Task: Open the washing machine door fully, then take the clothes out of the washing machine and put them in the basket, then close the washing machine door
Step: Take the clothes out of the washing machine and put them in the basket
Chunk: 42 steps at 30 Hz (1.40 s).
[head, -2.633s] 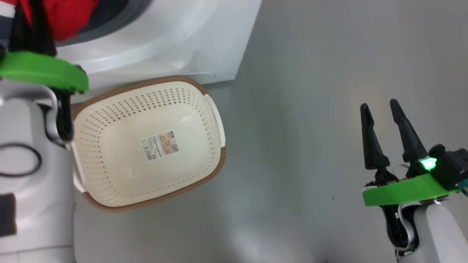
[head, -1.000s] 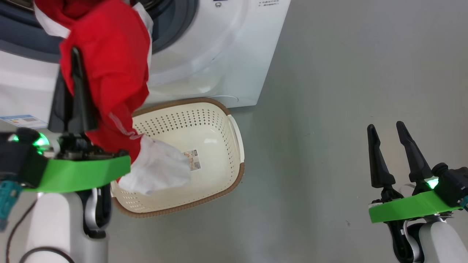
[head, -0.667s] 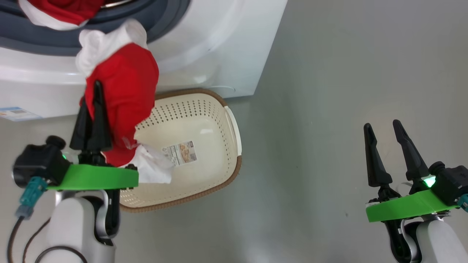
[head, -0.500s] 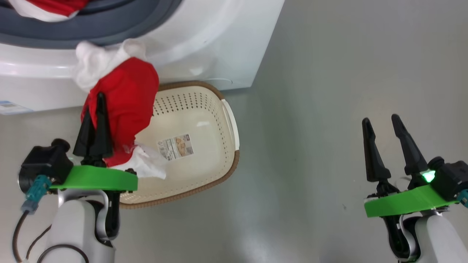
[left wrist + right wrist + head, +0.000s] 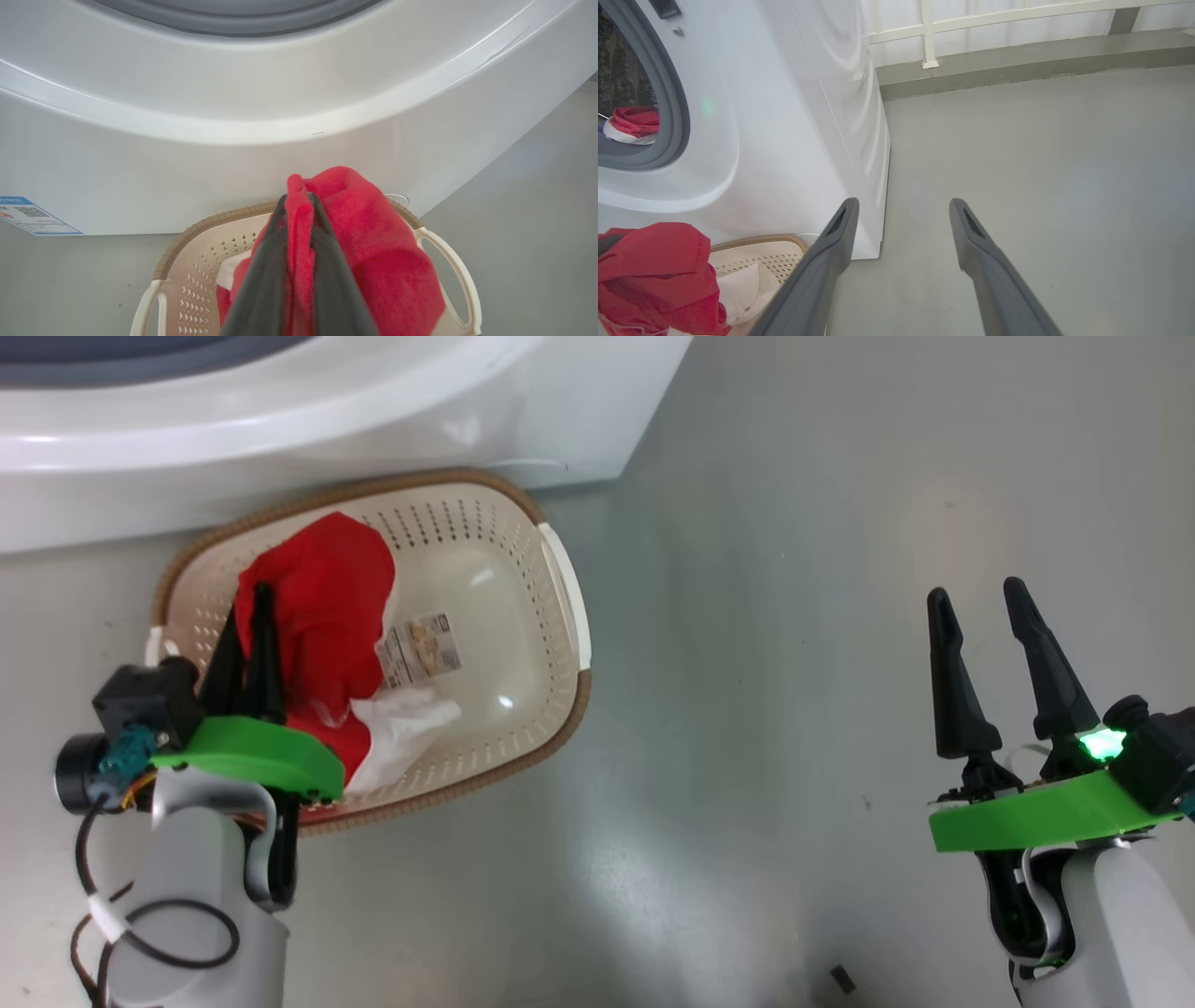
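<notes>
The left gripper (image 5: 250,607) is clenched on a fold of a red garment (image 5: 322,583). Its two dark fingers are pressed almost together with the cloth pinched between them (the left wrist view shows the red fold squeezed up between the tips). From that grip the garment drapes down inside the basket (image 5: 563,588). Its red bulk fills the basket's left half, and a white panel (image 5: 403,728) lies low in the basket, just beside the paper label (image 5: 422,651).

The basket stands on the grey floor (image 5: 794,616), with its brown far rim close against the foot of the washing machine (image 5: 280,420). A small blue sticker (image 5: 32,217) sits low on the machine's white front.

The right gripper (image 5: 976,593) is released, fingers spread wide with nothing between them. It hangs over bare floor, well apart from the basket.

The right wrist view shows the machine's round opening with its grey seal (image 5: 675,102). Another red-and-white garment (image 5: 633,122) lies at the lip of the drum. Beyond the machine, a pale railing (image 5: 927,32) stands along the far edge of the floor.
</notes>
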Motion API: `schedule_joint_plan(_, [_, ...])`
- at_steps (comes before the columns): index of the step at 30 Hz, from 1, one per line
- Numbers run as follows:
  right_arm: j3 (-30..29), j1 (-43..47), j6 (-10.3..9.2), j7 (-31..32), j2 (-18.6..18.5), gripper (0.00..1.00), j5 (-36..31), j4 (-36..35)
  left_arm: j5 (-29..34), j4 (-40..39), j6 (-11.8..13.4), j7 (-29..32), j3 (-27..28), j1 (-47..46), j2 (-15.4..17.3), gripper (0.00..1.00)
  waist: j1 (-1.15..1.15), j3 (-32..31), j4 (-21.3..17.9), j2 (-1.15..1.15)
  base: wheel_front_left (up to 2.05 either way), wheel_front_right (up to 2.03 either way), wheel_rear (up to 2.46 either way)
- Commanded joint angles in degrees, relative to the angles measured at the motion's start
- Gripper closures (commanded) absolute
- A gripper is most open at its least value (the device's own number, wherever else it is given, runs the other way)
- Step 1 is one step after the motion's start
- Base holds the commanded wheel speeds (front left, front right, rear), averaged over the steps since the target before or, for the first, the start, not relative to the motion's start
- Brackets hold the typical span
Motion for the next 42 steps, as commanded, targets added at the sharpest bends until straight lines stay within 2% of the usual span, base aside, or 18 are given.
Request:
schedule_joint_plan(1, [1.41,-0.52,0.42,-0.36,-0.01,0.00,0.46,-1.56,0.98,0.04,-0.30,-0.29,1.79,-0.64,1.49,1.00,0.00,2.44,-0.79,0.00,0.00,0.00,0.00])
schedule_joint_plan(16, [2.47,-3.32,0.42,-0.36,0.00,0.00,1.81,-2.37,5.81,12.90,-0.21,-0.29,2.00,-8.94,3.10,1.00,0.00,9.63,-2.05,0.00,0.00,0.00,0.00])
schedule_joint_plan(29, [3.29,-4.03,0.42,-0.36,0.00,0.00,2.31,-2.71,7.05,21.22,0.87,-0.29,0.79,-13.52,4.57,1.00,0.00,12.18,-2.62,0.00,0.00,0.00,0.00])
schedule_joint_plan(33, [3.20,-3.88,0.42,-0.36,0.00,0.00,2.34,-2.72,6.80,22.94,0.91,-0.29,0.66,-14.64,4.67,0.85,0.00,12.53,-2.52,0.00,0.00,0.00,0.00])
schedule_joint_plan(35, [3.20,-3.89,0.42,-0.36,0.00,0.00,2.24,-2.62,6.66,23.42,0.92,-0.29,0.52,-14.92,4.69,0.71,0.00,12.44,-2.48,0.00,0.00,0.00,0.00])
schedule_joint_plan(36, [3.20,-3.90,0.42,-0.36,0.00,0.00,2.20,-2.57,6.64,23.51,0.90,-0.29,0.43,-14.93,4.69,0.65,0.00,12.34,-2.46,0.00,0.00,0.00,0.00])
schedule_joint_plan(37, [3.20,-3.90,0.42,-0.36,0.00,0.00,2.20,-2.57,6.64,23.51,0.90,-0.29,0.43,-14.93,4.69,0.65,0.00,12.34,-2.46,0.00,0.00,0.00,0.00])
schedule_joint_plan(39, [3.18,-3.83,0.42,-0.36,0.00,0.00,2.10,-2.52,6.59,23.64,0.85,-0.29,0.27,-14.82,4.65,0.51,0.00,11.97,-2.37,0.00,0.00,0.00,0.00])
schedule_joint_plan(41, [3.18,-3.57,0.42,-0.36,0.00,0.00,1.99,-2.47,6.43,23.76,0.86,-0.29,0.22,-14.58,4.53,0.11,0.00,11.47,-2.23,0.00,0.00,0.00,0.00])
schedule_joint_plan(42, [3.19,-3.50,0.42,-0.36,0.00,0.00,1.95,-2.45,6.29,23.68,0.91,-0.29,0.27,-14.49,4.48,0.02,0.00,11.28,-2.18,0.00,0.00,0.00,0.00])
